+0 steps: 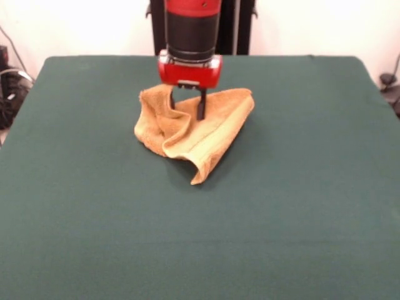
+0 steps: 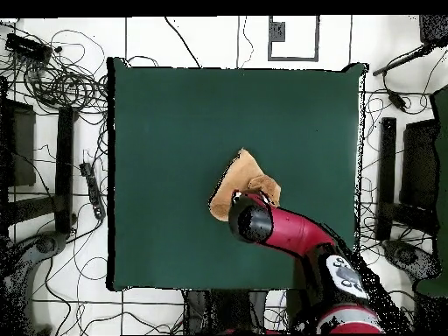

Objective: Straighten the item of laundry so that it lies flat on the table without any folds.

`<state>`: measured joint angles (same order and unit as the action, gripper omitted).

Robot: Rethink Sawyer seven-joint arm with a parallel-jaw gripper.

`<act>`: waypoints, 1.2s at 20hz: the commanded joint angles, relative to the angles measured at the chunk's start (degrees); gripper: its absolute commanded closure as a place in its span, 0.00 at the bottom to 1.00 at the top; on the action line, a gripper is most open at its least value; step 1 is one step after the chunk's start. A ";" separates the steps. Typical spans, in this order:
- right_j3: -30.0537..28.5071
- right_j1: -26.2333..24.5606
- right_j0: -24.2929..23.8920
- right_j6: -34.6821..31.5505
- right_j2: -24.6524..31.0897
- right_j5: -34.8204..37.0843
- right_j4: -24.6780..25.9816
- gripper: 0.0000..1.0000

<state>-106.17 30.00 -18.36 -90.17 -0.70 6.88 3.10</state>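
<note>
On the green table [image 1: 300, 206], a red-and-black arm [image 2: 297, 234] reaches down over a crumpled golden-orange towel [image 1: 212, 134] lying bunched and folded near the middle. Its gripper [image 1: 186, 107] has dark fingers [image 1: 201, 105] apart, planted in the cloth's raised folds.

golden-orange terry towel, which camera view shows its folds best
The front view: the crumpled golden-orange terry towel shows its folds and turned-up edge, with the pincer down in it. Overhead, the red arm hides part of the towel, leaving much of it in view.
</note>
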 commanded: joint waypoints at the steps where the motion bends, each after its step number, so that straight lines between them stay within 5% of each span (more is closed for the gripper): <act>1: 0.55 -6.99 -0.01 -7.32 7.71 -6.48 3.21 0.00; 15: -3.22 -1.60 5.42 -10.55 4.10 -3.82 1.41 0.00; 18: -7.25 5.87 8.27 -13.33 2.56 0.05 -1.24 0.00; 21: -8.81 16.72 11.48 -14.05 0.30 13.01 -4.56 0.00; 24: -6.99 20.26 12.97 -15.09 -1.03 21.80 -6.86 0.00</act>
<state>-110.20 38.28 -10.88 -90.15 -1.32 9.59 2.75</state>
